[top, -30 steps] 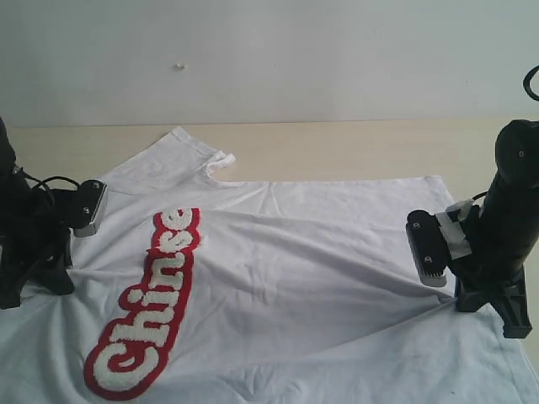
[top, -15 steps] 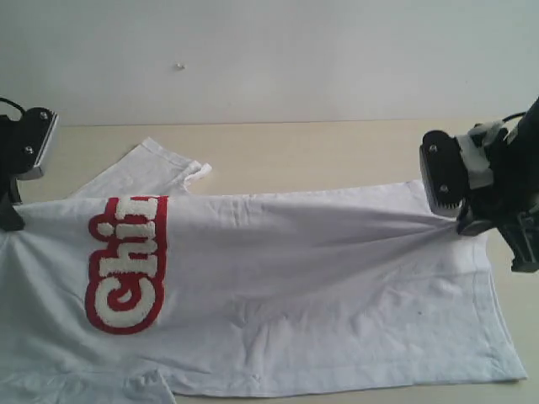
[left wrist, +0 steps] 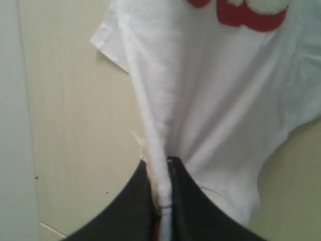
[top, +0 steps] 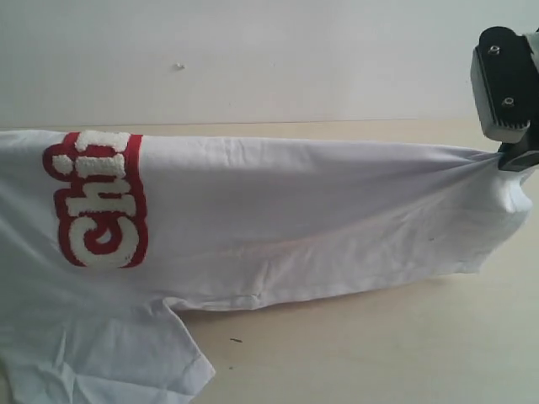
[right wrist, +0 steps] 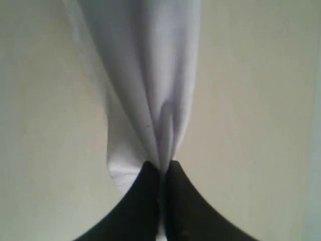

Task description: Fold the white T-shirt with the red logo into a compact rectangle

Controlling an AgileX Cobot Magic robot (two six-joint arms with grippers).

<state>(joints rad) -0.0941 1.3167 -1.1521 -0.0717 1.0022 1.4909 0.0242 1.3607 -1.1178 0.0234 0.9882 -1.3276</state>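
The white T-shirt [top: 286,219] hangs stretched across the exterior view, lifted off the table, its lower part and a sleeve trailing at the bottom left. The red logo [top: 99,200] shows at the left, folded over the top edge so only "Chi" reads. My right gripper [top: 510,156] at the upper right is shut on the shirt's bunched edge [right wrist: 163,145]. The left gripper is outside the exterior view; in its wrist view it [left wrist: 164,193] is shut on a rolled fold of the shirt [left wrist: 158,145], with part of the logo [left wrist: 241,12] beyond.
A pale wooden table [top: 379,345] lies under the shirt, bare at the lower right. A plain light wall [top: 269,59] rises behind it. A small dark speck [top: 235,341] lies on the table near the hanging sleeve.
Both grippers have risen and drawn the shirt up off the table. The cloth now hangs taut between them, and the left gripper has left the exterior view.
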